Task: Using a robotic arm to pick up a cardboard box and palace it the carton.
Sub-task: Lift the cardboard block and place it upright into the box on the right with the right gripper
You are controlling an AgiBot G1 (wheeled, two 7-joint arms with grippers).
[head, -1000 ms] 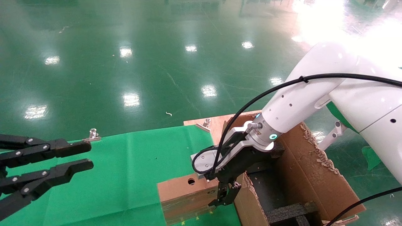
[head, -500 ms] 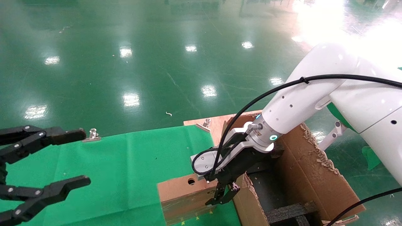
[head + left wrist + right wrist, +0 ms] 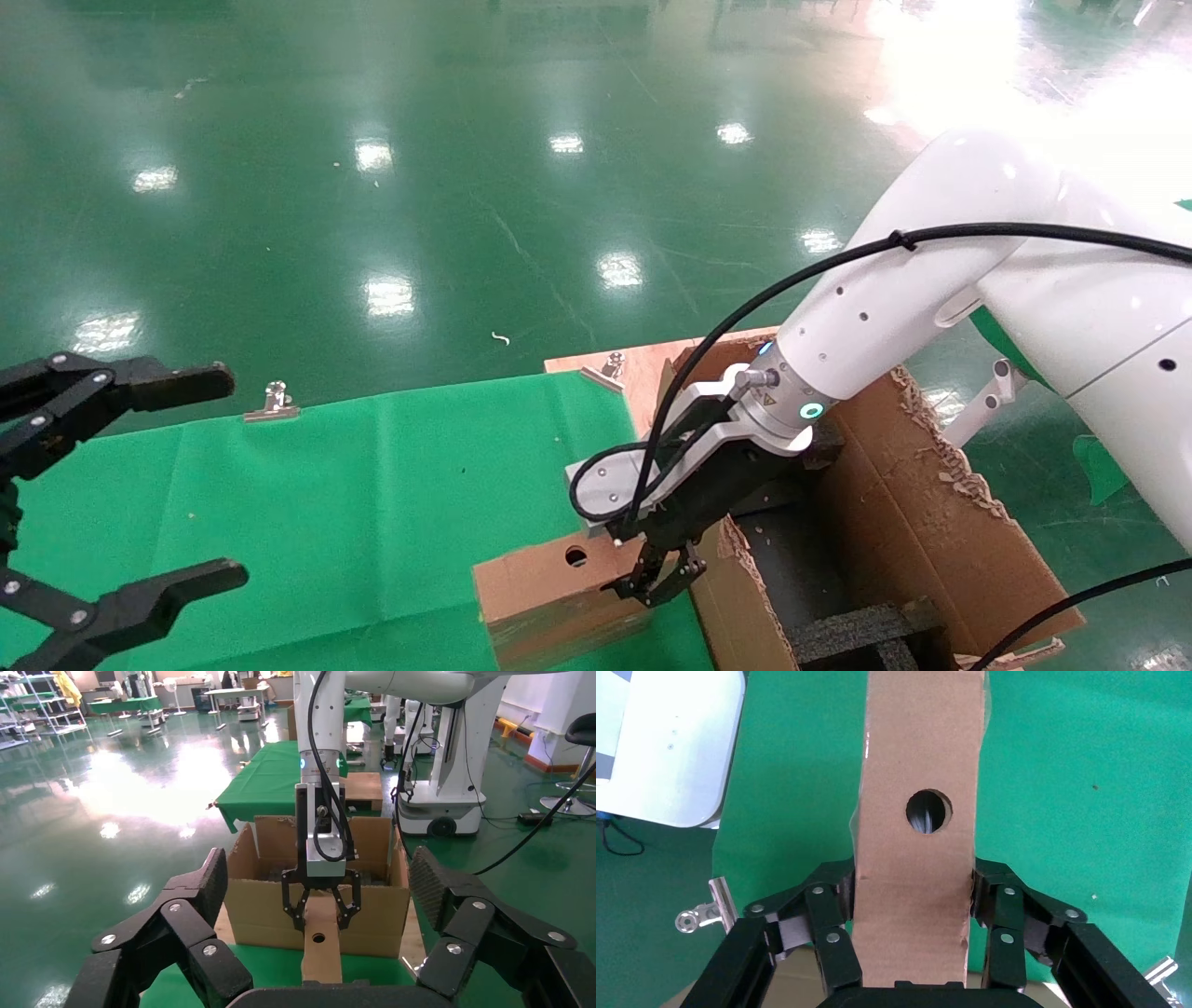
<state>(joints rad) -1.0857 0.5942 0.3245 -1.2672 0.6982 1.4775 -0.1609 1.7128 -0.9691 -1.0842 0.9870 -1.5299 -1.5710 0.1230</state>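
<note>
The small brown cardboard box (image 3: 549, 587) with a round hole stands on edge on the green cloth, right beside the carton. My right gripper (image 3: 652, 582), on the white arm, is closing on the box's end nearest the carton; the right wrist view shows its fingers (image 3: 838, 903) pressed on both sides of the box (image 3: 919, 776). The large torn carton (image 3: 931, 522) with black foam inserts (image 3: 857, 629) stands at the right. My left gripper (image 3: 222, 475) is open wide and empty at the far left; in its own view (image 3: 320, 874) it faces the box (image 3: 322, 941) and carton (image 3: 267, 910).
The green cloth (image 3: 372, 503) covers the table; metal clips (image 3: 272, 403) (image 3: 605, 368) hold its far edge. A bare wooden board corner (image 3: 643, 359) shows by the carton. Shiny green floor lies beyond the table.
My left gripper's jaws have spread wide apart. My right gripper is closing on the box's end, and the box has shifted slightly.
</note>
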